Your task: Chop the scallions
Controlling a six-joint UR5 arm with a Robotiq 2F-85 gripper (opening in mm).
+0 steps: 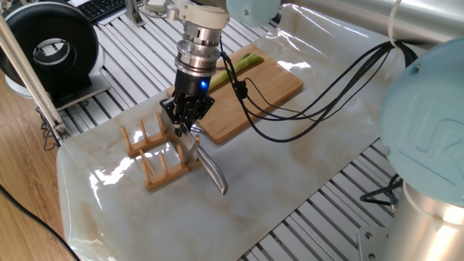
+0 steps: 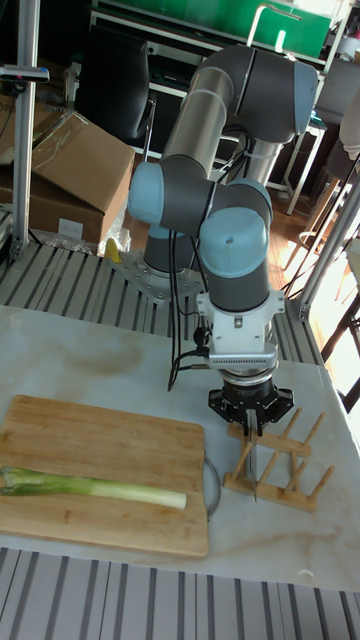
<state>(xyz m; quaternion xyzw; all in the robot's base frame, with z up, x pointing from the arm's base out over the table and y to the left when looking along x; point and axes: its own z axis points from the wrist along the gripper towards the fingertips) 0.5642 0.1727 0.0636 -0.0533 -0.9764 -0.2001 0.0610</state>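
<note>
**Gripper at the knife in the rack, scallion lying whole on the board**

The gripper (image 1: 186, 125) is pointing down at a slant over the wooden rack (image 1: 161, 156); its fingers are closing narrowly around the top of the knife (image 1: 205, 164), whose blade is standing between the rack's pegs in the tall fixed view; the handle is lying out on the marble table (image 1: 290, 152). The scallion (image 2: 95, 487) is lying uncut along the cutting board (image 2: 100, 440), whitish end toward the rack, well apart from the gripper (image 2: 251, 418); black cables (image 1: 304, 109) are hanging over the board.
</note>
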